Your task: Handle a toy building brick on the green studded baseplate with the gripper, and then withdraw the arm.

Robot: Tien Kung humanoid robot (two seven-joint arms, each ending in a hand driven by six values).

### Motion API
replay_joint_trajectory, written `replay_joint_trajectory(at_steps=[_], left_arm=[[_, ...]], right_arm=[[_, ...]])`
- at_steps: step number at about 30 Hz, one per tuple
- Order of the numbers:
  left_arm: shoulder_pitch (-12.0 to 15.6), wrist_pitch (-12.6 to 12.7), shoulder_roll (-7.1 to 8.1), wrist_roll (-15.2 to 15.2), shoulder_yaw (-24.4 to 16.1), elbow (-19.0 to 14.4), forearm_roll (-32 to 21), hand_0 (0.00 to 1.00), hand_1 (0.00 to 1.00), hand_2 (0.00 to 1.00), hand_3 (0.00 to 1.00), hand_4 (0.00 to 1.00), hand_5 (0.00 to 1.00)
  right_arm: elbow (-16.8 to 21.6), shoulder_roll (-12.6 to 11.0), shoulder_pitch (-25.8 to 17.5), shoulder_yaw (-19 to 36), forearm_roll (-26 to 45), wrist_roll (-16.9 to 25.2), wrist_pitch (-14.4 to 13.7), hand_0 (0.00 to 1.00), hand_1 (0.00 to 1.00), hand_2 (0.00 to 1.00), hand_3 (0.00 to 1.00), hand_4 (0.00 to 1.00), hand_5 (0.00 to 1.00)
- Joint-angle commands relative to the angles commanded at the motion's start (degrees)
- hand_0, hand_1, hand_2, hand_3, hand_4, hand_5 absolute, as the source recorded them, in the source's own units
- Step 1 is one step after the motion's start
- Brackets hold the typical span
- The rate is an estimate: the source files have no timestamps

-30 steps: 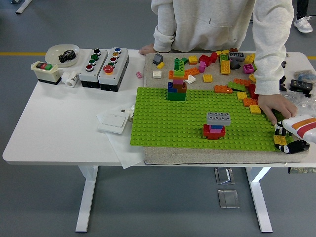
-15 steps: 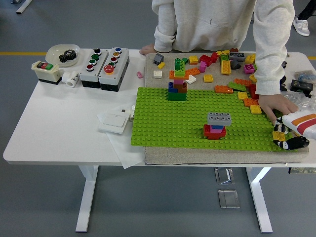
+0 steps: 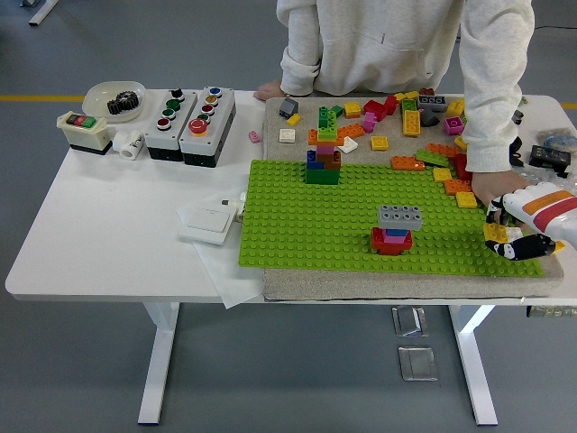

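Right hand, white-shelled with black fingers, reaches in from the right edge and pinches a yellow brick between its fingertips over the right end of the green studded baseplate. That brick sits just above or on the plate's far-right studs; contact cannot be told. Its long axis runs roughly left to right, tilted slightly, studs facing up. Compared with half a second ago, the hand and brick have shifted left and a little farther from the table's near edge, in over the plate. A person's hand rests on the plate just beyond the robot's fingers. Near the plate's middle stands a grey brick on a red stack, and a multicoloured tower stands at its far edge.
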Motion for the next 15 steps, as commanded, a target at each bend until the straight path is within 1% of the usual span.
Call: replay_joint_trajectory(at_steps=[2,5,8,12,15], left_arm=[[0.0,0.0,0.03,0.0,-0.1,0.0,0.1,0.774,0.714,0.647,0.561,0.587,0.613],[0.0,0.0,0.15,0.1,-0.5,0.0,0.5,0.774,0.721,0.645,0.561,0.588,0.614],[0.1,0.0,0.22,0.3,-0.9,0.0,0.8,0.774,0.721,0.645,0.561,0.588,0.614],[0.2,0.0,0.46,0.4,-0.9,0.0,0.8,0.775,0.723,0.646,0.561,0.587,0.613],[0.2,0.0,0.62,0.5,-0.9,0.0,0.7,0.775,0.723,0.646,0.561,0.587,0.613]], right_arm=[[1.5,-0.2,0.2,0.2,0.3,-0.3,0.2,0.470,0.452,0.509,0.494,0.617,0.363],[4.7,-0.5,1.1,0.2,1.1,-1.4,1.1,0.466,0.453,0.511,0.495,0.624,0.370],[6.9,-0.3,2.1,-0.4,2.0,-2.2,2.1,0.466,0.453,0.511,0.495,0.624,0.370],[8.9,0.3,4.0,-1.4,2.9,-3.2,3.3,0.466,0.454,0.512,0.497,0.630,0.368],[9.3,1.1,5.7,-2.5,3.2,-3.9,4.1,0.466,0.454,0.512,0.497,0.630,0.368]])
